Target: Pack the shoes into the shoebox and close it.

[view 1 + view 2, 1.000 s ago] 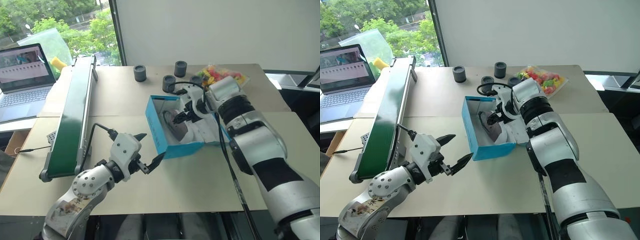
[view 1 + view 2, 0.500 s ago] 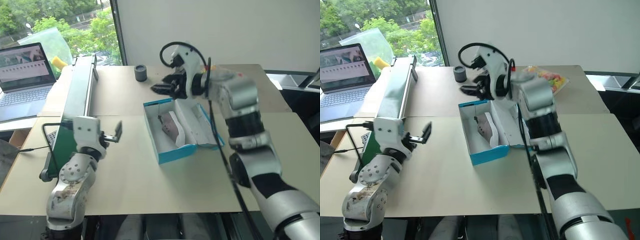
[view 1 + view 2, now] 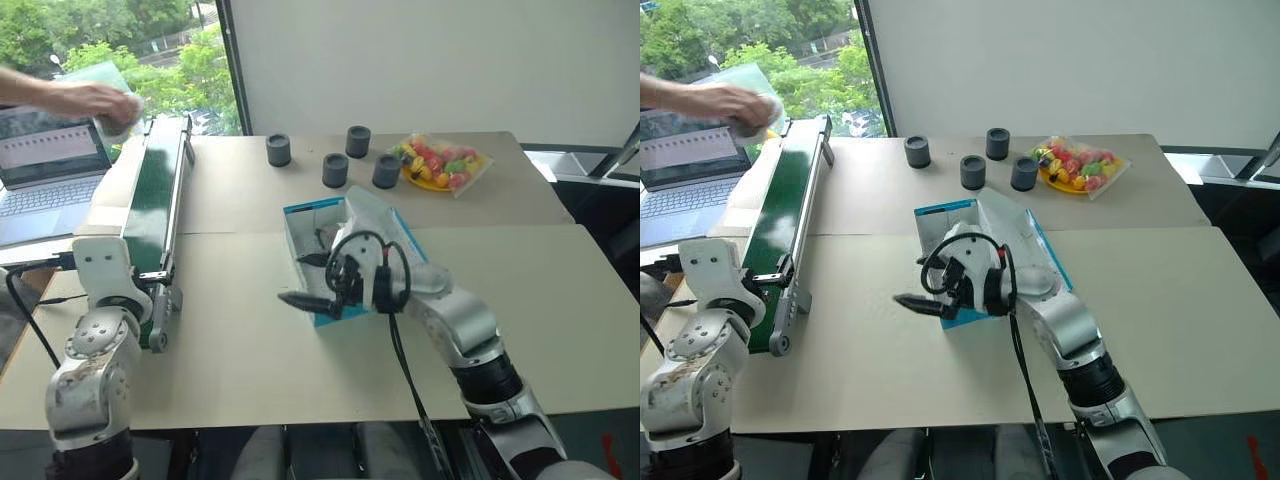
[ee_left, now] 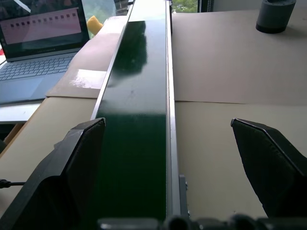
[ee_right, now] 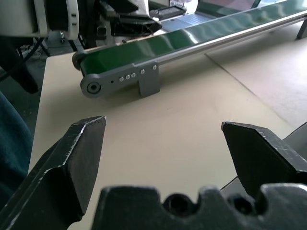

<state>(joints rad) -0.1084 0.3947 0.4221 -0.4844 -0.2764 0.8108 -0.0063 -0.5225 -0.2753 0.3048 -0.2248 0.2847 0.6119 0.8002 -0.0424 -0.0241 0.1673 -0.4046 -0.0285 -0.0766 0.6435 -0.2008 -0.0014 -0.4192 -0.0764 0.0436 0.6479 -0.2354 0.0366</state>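
A person's hand (image 3: 95, 100) has come in over the laptop (image 3: 45, 170) at the far left. The left gripper (image 4: 172, 158) has swung out to the green belt (image 3: 155, 200) and stands wide open, holding nothing. In the middle, the right gripper (image 3: 305, 285) has pulled back out of the shoebox (image 3: 300, 225) and hangs open and empty at its near corner. So a shoe seems dropped in, I think. The arm now hides the box's inside, so the shoes are hard to see, and the lid looks open.
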